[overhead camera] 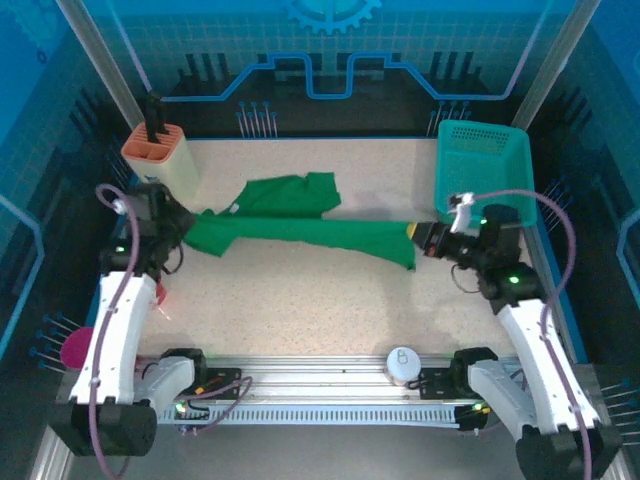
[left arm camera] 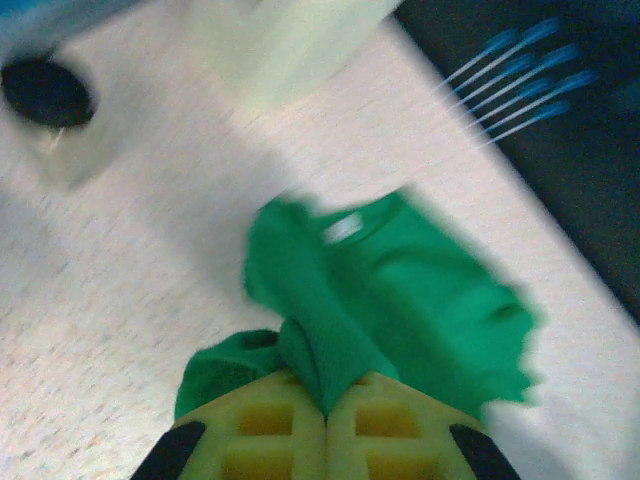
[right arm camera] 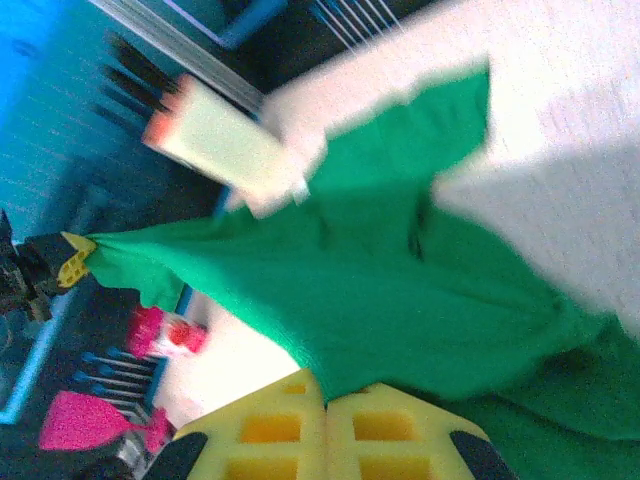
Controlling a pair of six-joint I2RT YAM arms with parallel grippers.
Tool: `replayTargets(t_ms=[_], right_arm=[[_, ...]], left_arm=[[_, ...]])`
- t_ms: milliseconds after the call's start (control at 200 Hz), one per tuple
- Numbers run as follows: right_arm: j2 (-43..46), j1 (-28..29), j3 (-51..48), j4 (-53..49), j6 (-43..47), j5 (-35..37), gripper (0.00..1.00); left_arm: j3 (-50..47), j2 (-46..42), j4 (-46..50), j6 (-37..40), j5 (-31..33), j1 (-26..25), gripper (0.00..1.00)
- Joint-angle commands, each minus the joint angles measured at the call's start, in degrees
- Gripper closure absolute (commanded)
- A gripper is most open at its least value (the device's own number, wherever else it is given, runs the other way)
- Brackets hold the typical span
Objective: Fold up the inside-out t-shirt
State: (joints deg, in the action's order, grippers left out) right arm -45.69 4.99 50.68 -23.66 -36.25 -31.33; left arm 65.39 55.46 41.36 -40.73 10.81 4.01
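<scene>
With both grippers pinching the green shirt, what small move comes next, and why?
Probably lift slightly and draw the arms apart: the left gripper and right gripper are each shut on an end of the t-shirt, which is bunched and twisted between them, so tension should open it out.

Basket [overhead camera: 482, 160] stands right of and behind t-shirt [overhead camera: 300, 232].

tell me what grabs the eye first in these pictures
A green t-shirt is stretched across the middle of the table, pinched at its left end by the left end effector and at its right end by the right end effector. A teal basket sits at the table's far right corner.
</scene>
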Motion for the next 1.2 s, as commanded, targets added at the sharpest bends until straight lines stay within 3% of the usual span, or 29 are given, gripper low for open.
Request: replayTargets(t_ms=[0,90,180,350,480,625,716,756,871,941,1081,1196], right_arm=[[1.2,-1.1,11.3,-8.7,-0.6,-3.5,1.0],[2.3,-1.2,21.1,-12.5,-0.5,-3.9,1.0],[3.4,-1.2,29.5,-14.1,-1.6,-5.1,1.0],[-0.8,-1.2,43.6,-23.7,-0.8,-5.6,1.0],[-4.5,-1.2,37.5,-23.6,-1.7,2.0,1.0],[-10.8,-2.1,25.7,-14.7,-1.3,2.9,1.0],[-17.9,-4.0,22.9,-12.5,0.1,-1.7,1.0],[-20.8,-5.1,21.5,-9.5,-0.5,-7.3,1.0],[-23.5,-8.6,16.2,7.6,-10.6,-21.6,1.0],[-21.9,-11.3,13.0,13.1,-14.9,-22.9,1.0],[-20.1,-13.3,12.8,3.4,-6.7,-22.3,0.96],[-17.4,-12.5,6.3,6.9,-7.1,-24.6,0.93]], left_arm=[[12.4,-4.4,6.3,8.6,-4.7,0.7,1.0],[20.5,-6.8,5.9,16.8,-6.8,0.8,1.0],[29.1,-7.9,6.9,23.8,-2.6,0.7,1.0],[40.0,-5.8,6.3,27.3,0.5,0.7,1.0],[36.8,-2.4,-0.7,26.5,-3.1,0.7,1.0],[31.3,7.0,-4.9,26.0,-8.5,0.7,1.0],[30.0,14.7,-5.7,27.3,-13.8,0.7,1.0],[29.7,17.8,-5.8,28.3,-14.9,0.7,1.0],[30.1,21.4,-4.8,30.7,-14.8,0.7,1.0],[28.6,19.8,-5.8,31.7,-14.9,0.6,1.0],[25.6,16.3,-6.4,33.3,-15.4,0.6,1.0],[20.9,13.9,-6.1,31.6,-20.1,0.4,1.0]])
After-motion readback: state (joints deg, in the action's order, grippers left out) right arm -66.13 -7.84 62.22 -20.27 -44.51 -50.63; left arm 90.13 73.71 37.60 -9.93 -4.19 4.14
